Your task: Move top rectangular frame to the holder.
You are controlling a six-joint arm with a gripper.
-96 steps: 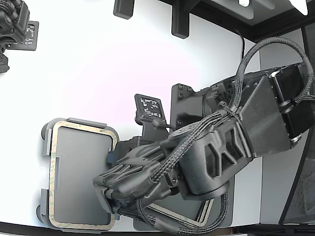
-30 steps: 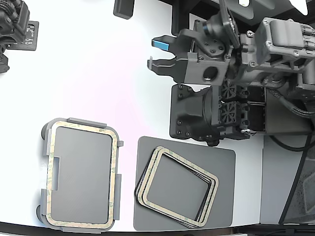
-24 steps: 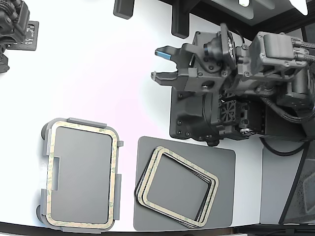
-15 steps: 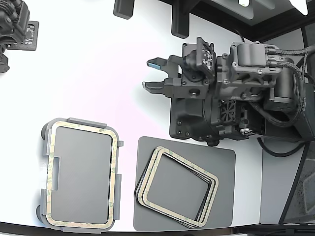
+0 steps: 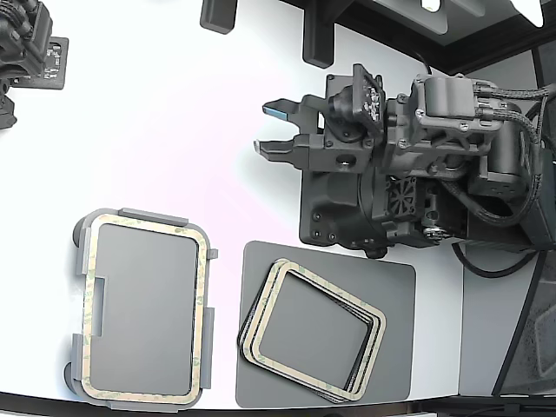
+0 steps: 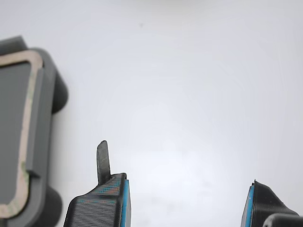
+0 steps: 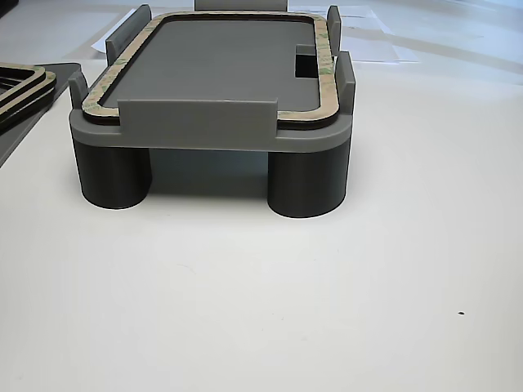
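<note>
Gripper (image 5: 265, 128) sits in the upper middle of the exterior view, jaws spread apart and holding nothing, over bare white table (image 5: 165, 113). Fingers (image 5: 274, 148) point toward the exterior view's left; one carries a blue pad. Wrist view shows the same: two dark fingertips (image 6: 102, 201) with blue inner faces, wide gap between, white surface beneath.

Top rectangular frame (image 5: 203, 287) lies in the lower left of the exterior view, seated flat on the holder (image 5: 80, 261), well apart from the gripper and below-left of it. Beige-tan band follows the tray's outline inside the raised tabs. Other view confirms it from the side: frame (image 7: 328, 61) resting level on the grey holder (image 7: 196, 122), which stands on round feet.

Dark grey mat (image 5: 395, 347), lower centre of the exterior view, just beside the holder, carries a skewed stack of frames (image 5: 252, 334), cream one uppermost, black edges showing beneath.
</note>
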